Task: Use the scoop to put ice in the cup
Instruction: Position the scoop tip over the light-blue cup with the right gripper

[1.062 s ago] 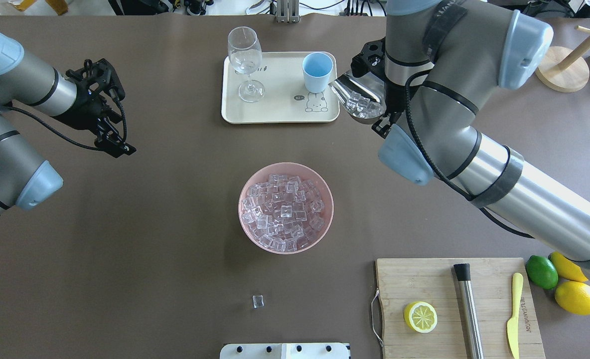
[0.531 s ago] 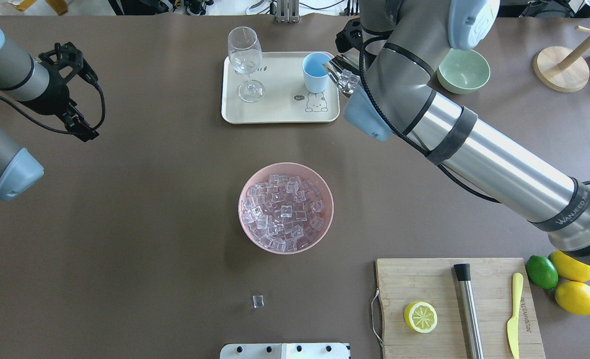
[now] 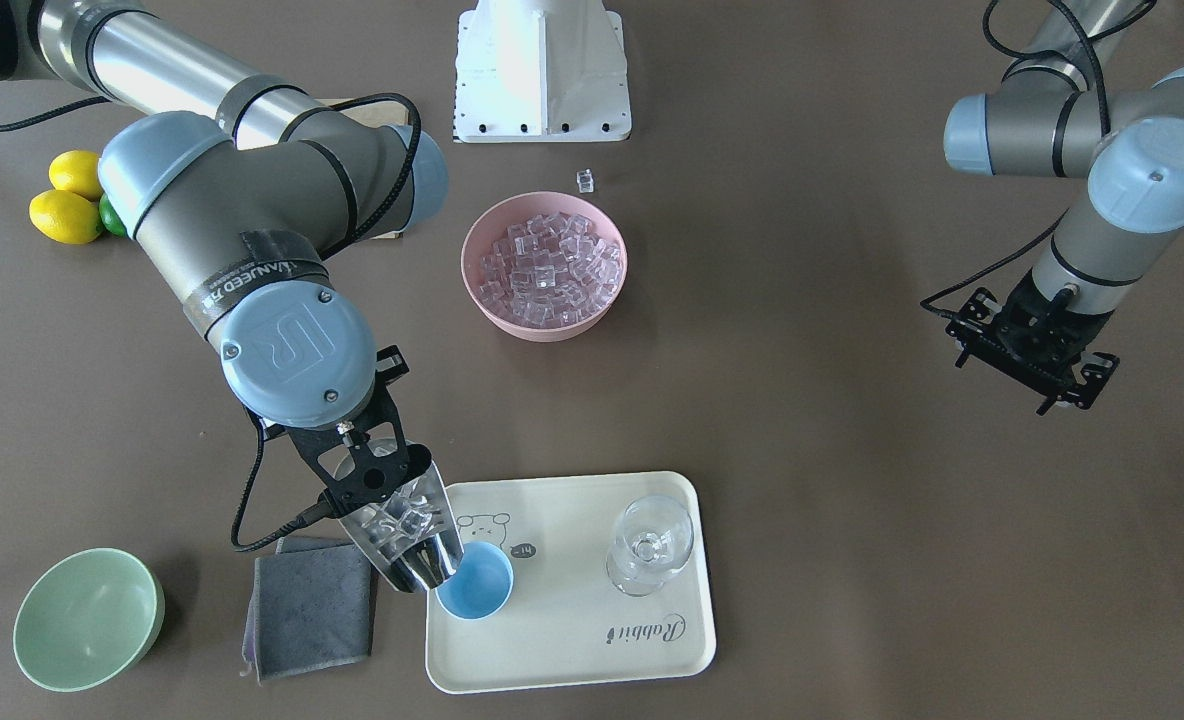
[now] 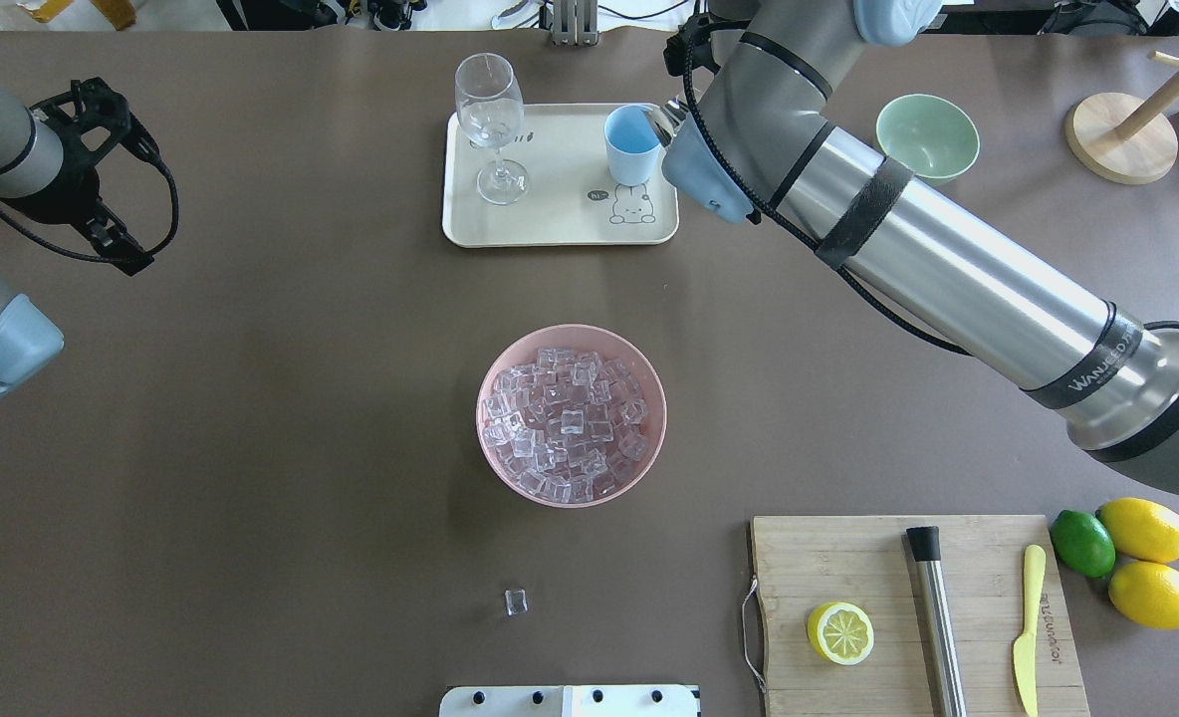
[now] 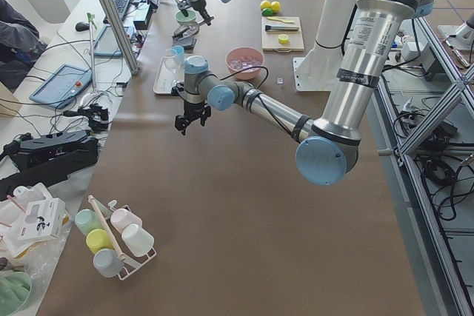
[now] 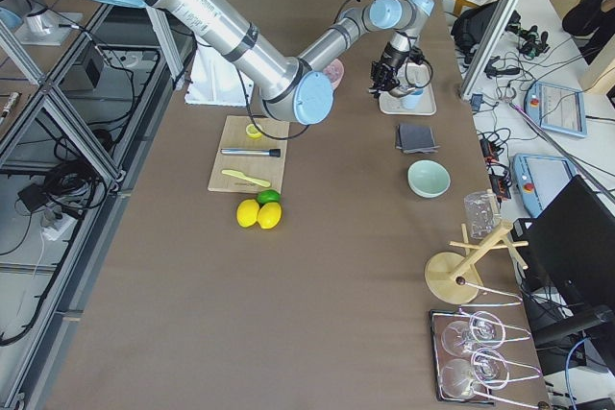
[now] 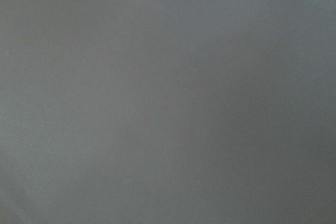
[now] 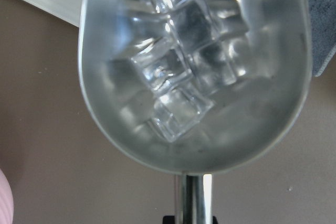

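My right gripper is shut on the handle of the steel scoop. The scoop is tilted down, with its lip at the rim of the light-blue cup on the tray. Several clear ice cubes lie in the trough; the right wrist view shows them in the scoop. In the overhead view my arm hides all but the scoop's tip beside the cup. A pink bowl holds many ice cubes. My left gripper is open and empty, far off.
The cream tray also holds a stemmed glass. A green bowl and grey cloth lie near the right arm. One stray cube lies on the table. A cutting board with lemon half, steel cylinder and knife sits front right.
My right arm has swung the loaded scoop left and back, from beside the tray to the cup's rim. My left arm has drawn back towards the table's left edge.
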You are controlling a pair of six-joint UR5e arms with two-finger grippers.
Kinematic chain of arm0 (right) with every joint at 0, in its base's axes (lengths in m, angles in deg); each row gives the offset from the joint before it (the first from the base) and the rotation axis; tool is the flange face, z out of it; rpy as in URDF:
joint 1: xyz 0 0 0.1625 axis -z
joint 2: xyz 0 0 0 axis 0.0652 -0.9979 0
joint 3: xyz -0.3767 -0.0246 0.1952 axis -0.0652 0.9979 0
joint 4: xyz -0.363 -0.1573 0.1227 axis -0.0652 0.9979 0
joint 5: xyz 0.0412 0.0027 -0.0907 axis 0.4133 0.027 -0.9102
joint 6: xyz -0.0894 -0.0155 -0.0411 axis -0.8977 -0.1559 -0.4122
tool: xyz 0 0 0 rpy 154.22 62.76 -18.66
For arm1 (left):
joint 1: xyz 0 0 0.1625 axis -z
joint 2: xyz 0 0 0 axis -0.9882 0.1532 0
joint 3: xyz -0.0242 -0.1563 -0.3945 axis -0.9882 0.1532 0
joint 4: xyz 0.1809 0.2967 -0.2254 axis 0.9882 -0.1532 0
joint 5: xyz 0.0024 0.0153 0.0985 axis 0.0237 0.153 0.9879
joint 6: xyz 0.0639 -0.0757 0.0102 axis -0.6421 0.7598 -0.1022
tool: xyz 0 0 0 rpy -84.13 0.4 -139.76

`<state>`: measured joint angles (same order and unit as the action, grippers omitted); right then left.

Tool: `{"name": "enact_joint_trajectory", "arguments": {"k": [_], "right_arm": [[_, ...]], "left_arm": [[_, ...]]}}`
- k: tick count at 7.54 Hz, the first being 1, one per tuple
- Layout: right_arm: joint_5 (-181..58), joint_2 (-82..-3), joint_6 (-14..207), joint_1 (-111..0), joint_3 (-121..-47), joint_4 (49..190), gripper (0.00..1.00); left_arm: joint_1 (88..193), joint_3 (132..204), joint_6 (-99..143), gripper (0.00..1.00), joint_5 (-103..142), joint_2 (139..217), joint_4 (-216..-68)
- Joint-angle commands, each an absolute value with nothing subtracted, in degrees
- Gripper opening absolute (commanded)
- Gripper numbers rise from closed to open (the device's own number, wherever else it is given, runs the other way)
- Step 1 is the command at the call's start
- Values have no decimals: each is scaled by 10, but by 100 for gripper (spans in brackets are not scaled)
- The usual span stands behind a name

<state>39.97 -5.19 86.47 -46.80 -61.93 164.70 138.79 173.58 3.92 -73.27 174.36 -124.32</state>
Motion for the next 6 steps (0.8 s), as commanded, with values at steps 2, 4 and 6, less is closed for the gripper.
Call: {"name": "enact_joint_trajectory", "arguments": {"k": [2, 4, 6], "right_arm": [[411, -19, 840, -467, -609, 1736, 0], [410, -9, 822, -467, -599, 1766, 0], [404, 16, 798, -467, -559, 1775, 0]], "left_arm": [[1385, 1737, 38, 98, -698, 1742, -1236], [1386, 1739, 37, 98, -702, 1739, -1236], [1387, 1742, 37, 98, -705, 1731, -1238]]}}
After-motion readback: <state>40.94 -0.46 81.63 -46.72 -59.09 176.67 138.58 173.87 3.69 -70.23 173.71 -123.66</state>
